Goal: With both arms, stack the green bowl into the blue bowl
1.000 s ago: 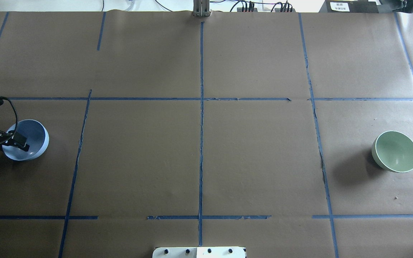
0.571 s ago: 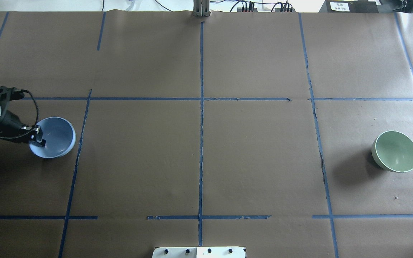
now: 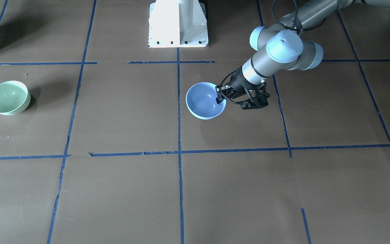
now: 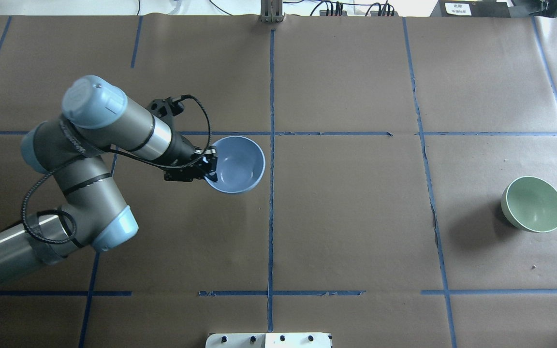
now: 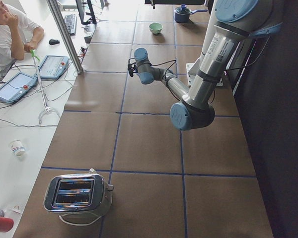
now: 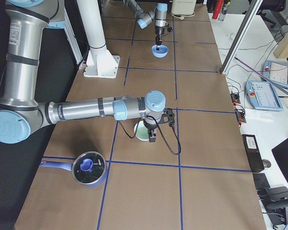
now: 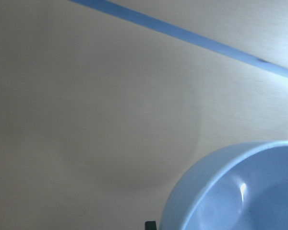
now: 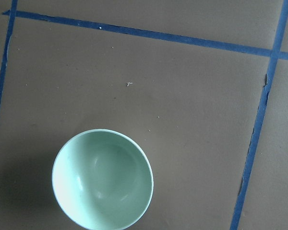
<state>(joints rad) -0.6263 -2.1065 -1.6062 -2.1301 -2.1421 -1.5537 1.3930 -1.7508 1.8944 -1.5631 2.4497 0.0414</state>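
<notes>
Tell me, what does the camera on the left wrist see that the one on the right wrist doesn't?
Only the left wrist view shows the blue bowl. It is very close, cut off by the lower right corner, so just part of its rim and inside appears.

Only the right wrist view shows the green bowl. It is seen almost whole from above, empty, and sits on the table.

Both show the brown table cover crossed by blue tape lines. Neither gives a clear look at the fingers.

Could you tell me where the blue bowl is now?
In the overhead view the blue bowl is just left of the centre tape line, held by the left gripper.
</notes>
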